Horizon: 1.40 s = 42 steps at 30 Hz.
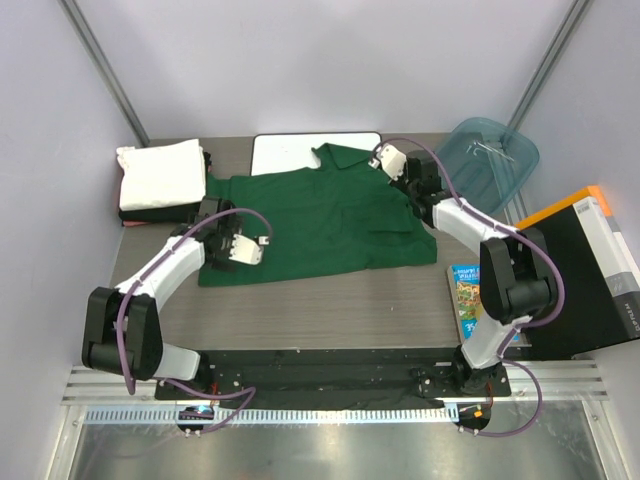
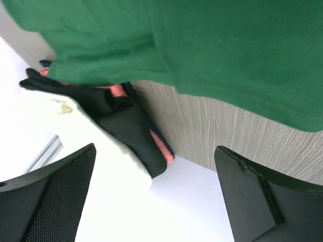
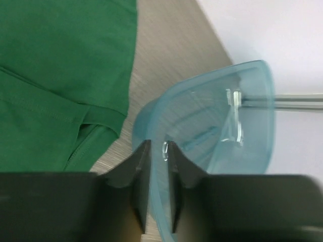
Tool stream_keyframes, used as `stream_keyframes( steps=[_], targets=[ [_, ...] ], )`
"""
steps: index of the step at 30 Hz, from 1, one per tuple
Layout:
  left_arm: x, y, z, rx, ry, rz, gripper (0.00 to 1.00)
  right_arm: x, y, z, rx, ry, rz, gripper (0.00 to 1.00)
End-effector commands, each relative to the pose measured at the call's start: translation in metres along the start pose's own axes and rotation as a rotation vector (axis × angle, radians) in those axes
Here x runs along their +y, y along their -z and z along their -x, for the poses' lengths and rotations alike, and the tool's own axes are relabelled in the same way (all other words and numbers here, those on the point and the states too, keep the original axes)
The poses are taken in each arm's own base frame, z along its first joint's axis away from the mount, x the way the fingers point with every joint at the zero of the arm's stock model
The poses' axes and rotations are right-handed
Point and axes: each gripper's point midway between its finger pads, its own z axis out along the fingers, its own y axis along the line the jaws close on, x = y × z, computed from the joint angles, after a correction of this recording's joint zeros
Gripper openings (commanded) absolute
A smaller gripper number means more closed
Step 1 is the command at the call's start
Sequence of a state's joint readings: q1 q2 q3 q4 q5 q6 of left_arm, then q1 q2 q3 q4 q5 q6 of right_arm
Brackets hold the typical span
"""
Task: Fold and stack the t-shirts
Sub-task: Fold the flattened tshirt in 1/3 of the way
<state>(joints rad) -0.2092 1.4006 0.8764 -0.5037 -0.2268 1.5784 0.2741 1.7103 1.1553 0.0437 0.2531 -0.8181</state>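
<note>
On the table (image 1: 330, 310) the big dark green shirt (image 1: 320, 220) lies spread out flat, the folded white shirt (image 1: 160, 170) sits on a black one (image 1: 150, 214) just beside it, the left hand (image 1: 252, 246) hangs wide open over the green shirt's near left edge, and the right hand (image 3: 157, 151) is pinched narrow near the collar, holding nothing.
</note>
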Motion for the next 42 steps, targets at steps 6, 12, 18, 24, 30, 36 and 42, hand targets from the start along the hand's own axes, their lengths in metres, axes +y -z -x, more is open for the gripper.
stream_keyframes(
  steps=[6, 12, 18, 24, 30, 36, 42],
  targets=[
    [0.002, 0.015, -0.002, 0.001, 0.006, 0.061, 1.0, -0.01, -0.063, 0.015, -0.008, -0.1, 0.017, 0.01],
    [-0.001, 0.01, -0.002, 0.009, 0.02, 0.039, 1.0, -0.019, -0.108, 0.039, -0.046, -0.125, -0.008, 0.01],
    [0.008, 0.005, -0.003, 0.013, 0.032, 0.035, 1.0, -0.02, -0.142, 0.029, 0.025, -0.113, -0.043, 0.01],
    [0.019, 0.006, -0.004, 0.018, 0.039, 0.048, 1.0, -0.012, -0.133, -0.014, 0.12, -0.121, -0.037, 0.01],
    [0.03, 0.01, -0.006, 0.014, 0.05, 0.067, 1.0, -0.048, -0.091, -0.048, 0.191, -0.148, -0.11, 0.01],
    [0.03, 0.014, -0.006, 0.0, 0.051, 0.077, 1.0, -0.073, -0.057, -0.077, 0.254, -0.136, -0.171, 0.01],
    [0.02, 0.016, -0.001, -0.03, 0.064, 0.071, 1.0, -0.085, -0.042, -0.065, 0.214, -0.144, -0.177, 0.03]
  ],
)
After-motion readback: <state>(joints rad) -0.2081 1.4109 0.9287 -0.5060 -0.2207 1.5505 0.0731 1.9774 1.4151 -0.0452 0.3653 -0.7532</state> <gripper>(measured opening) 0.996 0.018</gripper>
